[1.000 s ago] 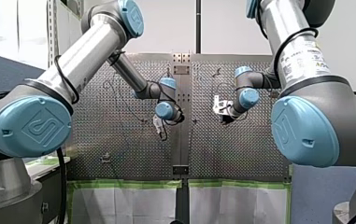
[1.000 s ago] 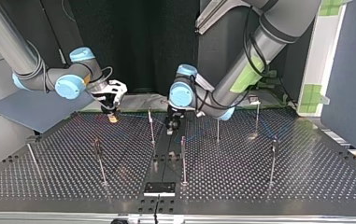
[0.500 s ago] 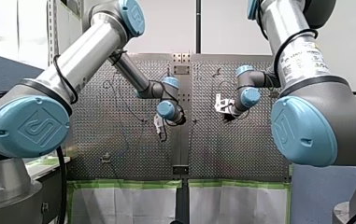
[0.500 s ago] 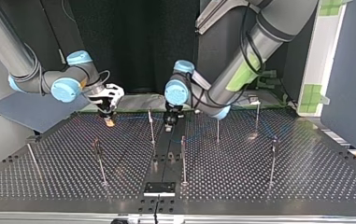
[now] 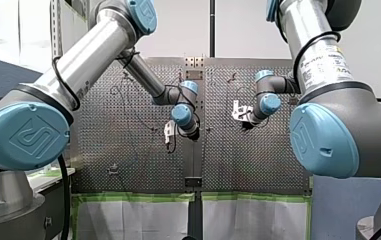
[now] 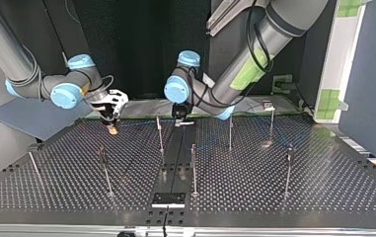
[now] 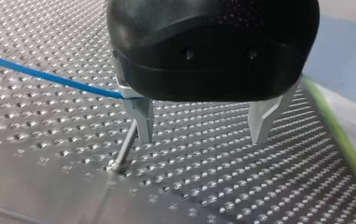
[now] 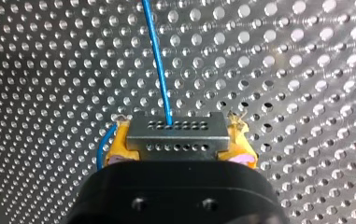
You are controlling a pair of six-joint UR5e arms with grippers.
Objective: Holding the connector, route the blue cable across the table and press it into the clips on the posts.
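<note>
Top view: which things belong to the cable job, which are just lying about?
Job: blue cable, connector in my right gripper, posts, my left gripper, open.
Lying about: black plate at the near edge, grey panel beside the table.

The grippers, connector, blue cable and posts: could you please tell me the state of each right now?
My right gripper: shut on the connector, yellow pads either side.
The connector: clamped, the blue cable leaving it ahead.
My left gripper: open, nothing between its fingers.
The blue cable: reaches the outer side of one finger of my left gripper, not gripped.
The posts: upright; whether any clip holds cable cannot be told.
</note>
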